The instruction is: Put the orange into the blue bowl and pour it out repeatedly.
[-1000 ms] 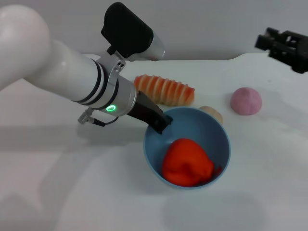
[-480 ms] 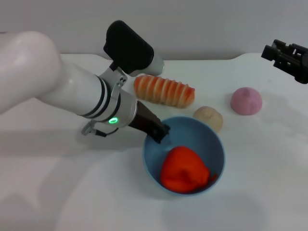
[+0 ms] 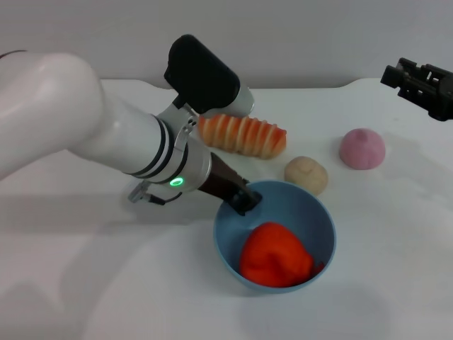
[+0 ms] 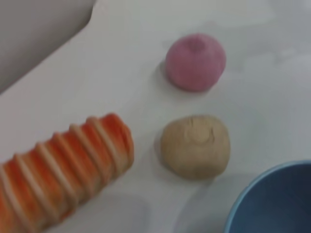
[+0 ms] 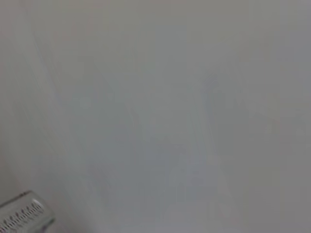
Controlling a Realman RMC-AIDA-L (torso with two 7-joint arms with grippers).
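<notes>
The orange (image 3: pixel 276 255) lies inside the blue bowl (image 3: pixel 315 212) at the front middle of the table. My left gripper (image 3: pixel 244 198) is shut on the bowl's far-left rim and holds the bowl nearly level, mouth up. I cannot tell whether the bowl rests on the table or hangs just above it. A part of the bowl's rim shows in the left wrist view (image 4: pixel 272 199). My right gripper (image 3: pixel 421 83) is parked high at the far right, away from everything.
A striped orange-and-white loaf (image 3: pixel 244 134) lies behind the bowl, also in the left wrist view (image 4: pixel 58 170). A beige ball (image 3: pixel 306 173) sits just behind the bowl's far rim. A pink ball (image 3: pixel 362 148) lies to the right. The white table (image 3: pixel 106 283) has bare room at the front left.
My left arm has shifted a little to the right and forward with the bowl. The bowl has tipped back towards level, and the orange stays inside. The beige ball shows more fully.
</notes>
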